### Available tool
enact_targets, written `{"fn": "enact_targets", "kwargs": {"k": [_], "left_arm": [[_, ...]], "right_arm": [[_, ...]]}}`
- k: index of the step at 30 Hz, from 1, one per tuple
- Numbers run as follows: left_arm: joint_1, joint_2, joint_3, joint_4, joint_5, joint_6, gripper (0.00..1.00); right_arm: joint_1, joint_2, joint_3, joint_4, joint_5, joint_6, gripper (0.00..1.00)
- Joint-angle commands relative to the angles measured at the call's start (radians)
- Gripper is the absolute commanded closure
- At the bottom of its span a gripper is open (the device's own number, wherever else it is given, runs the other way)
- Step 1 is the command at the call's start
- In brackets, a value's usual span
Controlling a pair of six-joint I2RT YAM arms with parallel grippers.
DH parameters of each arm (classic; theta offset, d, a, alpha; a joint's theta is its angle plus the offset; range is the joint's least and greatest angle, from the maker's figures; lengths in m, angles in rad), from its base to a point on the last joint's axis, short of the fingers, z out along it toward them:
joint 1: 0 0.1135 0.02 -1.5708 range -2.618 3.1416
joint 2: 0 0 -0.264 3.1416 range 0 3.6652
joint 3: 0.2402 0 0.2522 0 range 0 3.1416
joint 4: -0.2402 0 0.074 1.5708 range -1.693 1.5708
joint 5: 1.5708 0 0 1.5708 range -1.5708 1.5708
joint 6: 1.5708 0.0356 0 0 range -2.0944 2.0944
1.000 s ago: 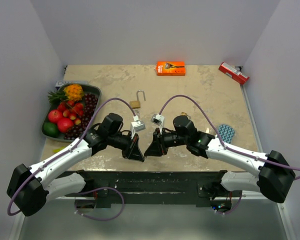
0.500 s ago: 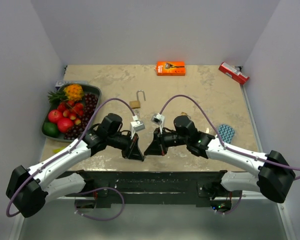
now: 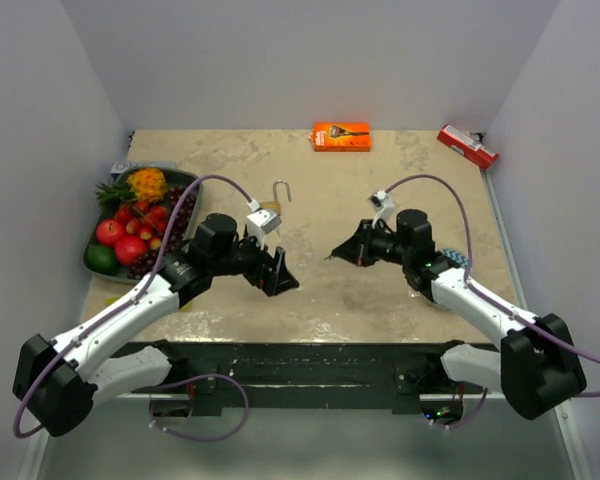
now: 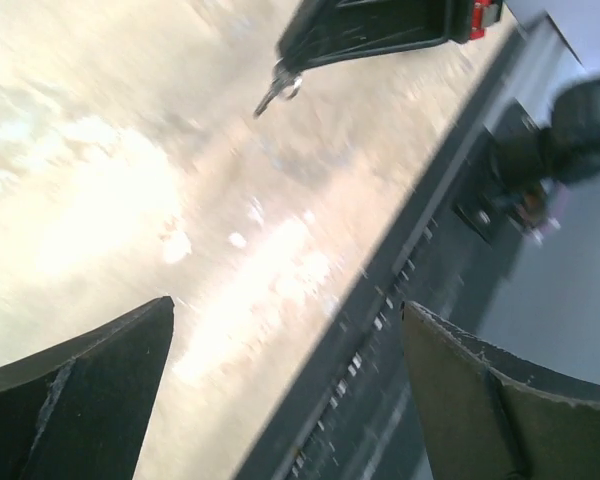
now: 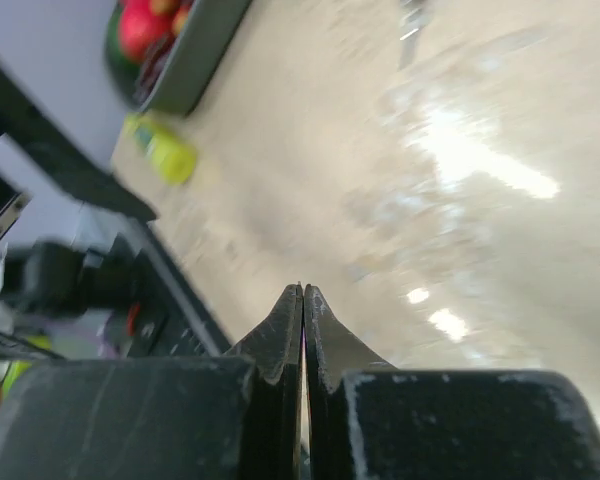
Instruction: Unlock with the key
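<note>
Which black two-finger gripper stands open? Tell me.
The left gripper: spread wide and empty, while the right gripper is pinched shut on a small metal key.

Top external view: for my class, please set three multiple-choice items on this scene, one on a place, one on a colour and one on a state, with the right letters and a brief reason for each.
1. The padlock lies:
A. in the table's far right corner
B. near the middle of the table
C. at the near edge, between the arm bases

2. The box at the middle of the far edge is:
A. green
B. orange
C. blue

3. The left gripper is:
A. shut on the padlock
B. shut, with nothing in it
C. open, with nothing in it

Answers:
1 B: the padlock rests on bare table top close to the centre.
2 B: the box's face is bright orange.
3 C: in the left wrist view its fingers stand wide apart, with only table between them.
</note>
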Motion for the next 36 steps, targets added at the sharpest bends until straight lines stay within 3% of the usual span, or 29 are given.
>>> {"fn": "enact_targets", "kwargs": {"k": [1, 5, 9, 17, 27, 36], "left_arm": [[0.001, 0.116, 0.086, 0.192, -0.183, -0.032, 0.02], [-0.02, 0.311, 0.187, 0.358, -0.193, 0.039, 0.03], [-0.033, 0.64, 0.399, 0.352, -0.178, 0.088, 0.05], [-0.037, 1.056, 0.761, 0.398, -0.049, 0.105, 0.05], [-0.037, 1.311, 1.025, 0.406, 0.011, 0.093, 0.06], [-0.039, 1.469, 1.119, 0.49, 0.096, -0.013, 0.06]], "right_arm": [[-0.174, -0.043, 0.015, 0.02, 0.09, -0.019, 1.0], [-0.352, -0.073, 0.003, 0.086, 0.08, 0.018, 1.0], [-0.463, -0.092, 0.0, 0.136, 0.054, 0.069, 1.0], [-0.483, -0.165, -0.034, 0.123, 0.061, 0.081, 1.0], [-0.483, -0.203, -0.011, 0.091, 0.026, 0.073, 1.0], [-0.511, -0.194, -0.002, 0.087, 0.017, 0.067, 1.0]]}}
